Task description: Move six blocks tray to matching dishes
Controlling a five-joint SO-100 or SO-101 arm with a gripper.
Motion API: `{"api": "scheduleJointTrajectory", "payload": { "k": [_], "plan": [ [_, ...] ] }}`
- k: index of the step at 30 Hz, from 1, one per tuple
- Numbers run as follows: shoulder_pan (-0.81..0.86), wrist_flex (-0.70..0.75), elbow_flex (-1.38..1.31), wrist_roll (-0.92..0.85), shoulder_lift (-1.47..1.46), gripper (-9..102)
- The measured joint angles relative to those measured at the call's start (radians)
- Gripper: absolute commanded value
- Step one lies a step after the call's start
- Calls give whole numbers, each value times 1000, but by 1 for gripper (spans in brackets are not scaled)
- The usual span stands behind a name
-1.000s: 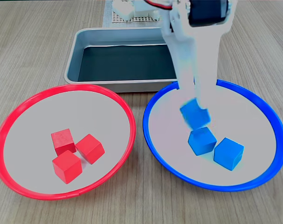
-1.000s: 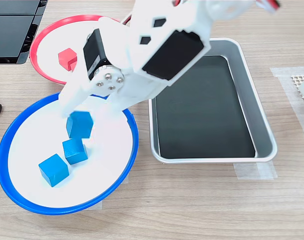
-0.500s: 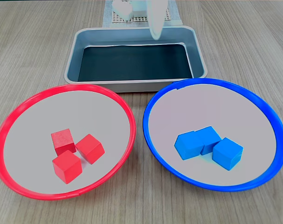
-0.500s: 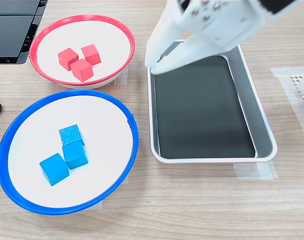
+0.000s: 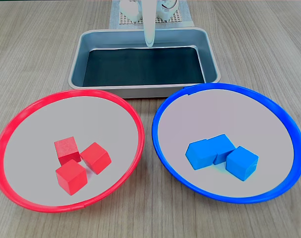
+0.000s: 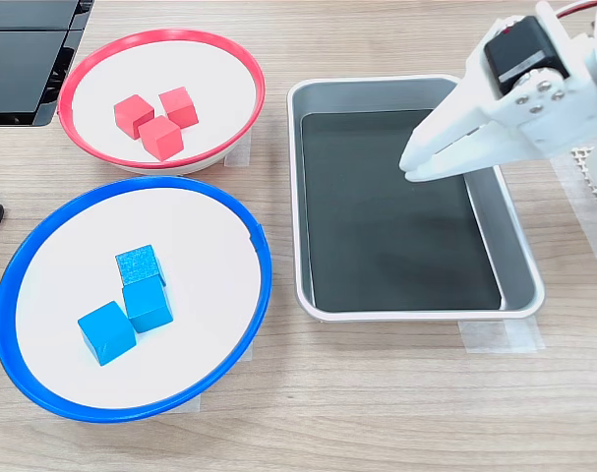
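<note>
finishing looks like the step in hand, since the tray (image 6: 514, 258) shows a bare dark bottom and all 6 blocks sit in dishes. doing it well would mean lifting the tool (image 6: 408, 167) straight up and away toward its base, keeping it high over the tray rim and away from both dishes so nothing gets nudged out.

the tool hangs over the tray in a fixed view, its 2 pale fingers shut with the tips touching, and it holds nothing. in the other fixed view a pale finger (image 5: 149, 29) dips down at 12 o'clock over the tray's far rim.

the 3 red blocks (image 5: 81, 158) cluster in the red-rimmed dish (image 5: 21, 116), touching or nearly so. the 3 blue blocks (image 5: 222, 154) cluster in the blue-rimmed dish (image 5: 269, 101), pressed close. from the tool, in the view where the arm enters from the right, the blue blocks (image 6: 129, 303) lie toward 8 o'clock and the red blocks (image 6: 156, 116) toward 9 to 10 o'clock, both well apart from it, with the tray wall between. both dishes rest on the wooden desk (image 5: 36, 59) just beside the tray.
</note>
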Motion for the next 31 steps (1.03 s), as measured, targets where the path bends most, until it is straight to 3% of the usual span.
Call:
{"api": "scheduleJointTrajectory", "payload": {
  "k": [5, 31],
  "plan": [
    [-12, 58, 18, 2, 64, 0],
    [-12, 61, 18, 2, 64, 0]
  ]
}}
